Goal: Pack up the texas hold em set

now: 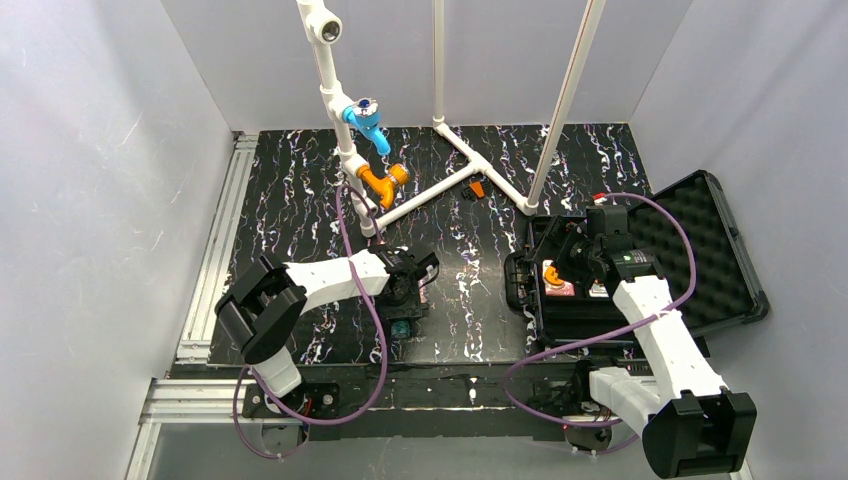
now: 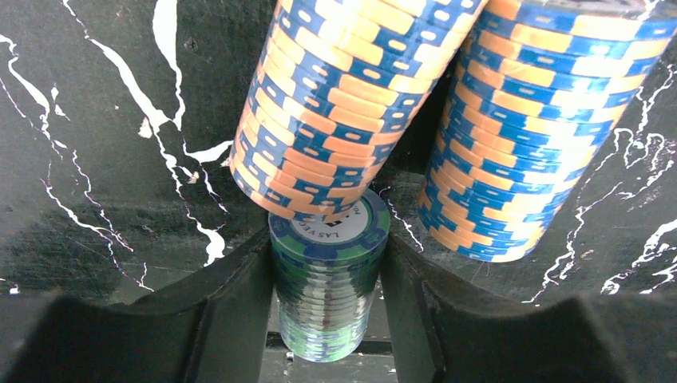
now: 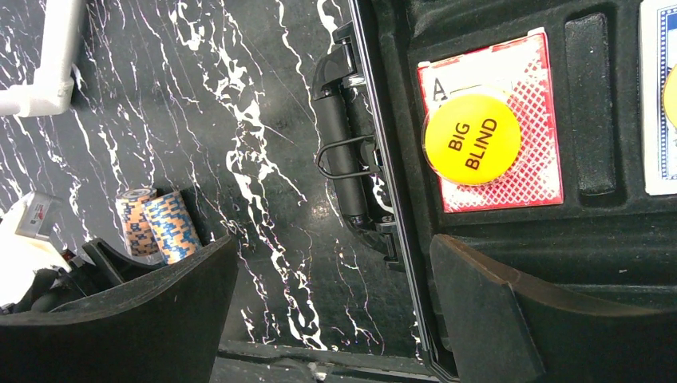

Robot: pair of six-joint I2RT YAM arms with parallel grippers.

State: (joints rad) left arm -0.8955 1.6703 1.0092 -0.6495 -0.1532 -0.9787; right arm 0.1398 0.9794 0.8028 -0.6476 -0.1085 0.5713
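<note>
Green chip stack (image 2: 327,307) lies on its side on the tabletop (image 2: 96,159), snug between the fingers of the left claw (image 2: 327,239); I cannot tell if it grips. Right claw (image 3: 331,247) gapes wide over the black case (image 3: 599,239) edge.

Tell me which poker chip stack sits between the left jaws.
The green-and-grey stack of round poker chips. The two orange-and-blue chip stacks lie on their sides beyond it, outside the left jaws.

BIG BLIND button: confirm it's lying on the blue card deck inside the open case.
Wrong deck. The right wrist view shows the BIG BLIND button lying on the red card deck inside the open case; the blue card deck lies beside it.
</note>
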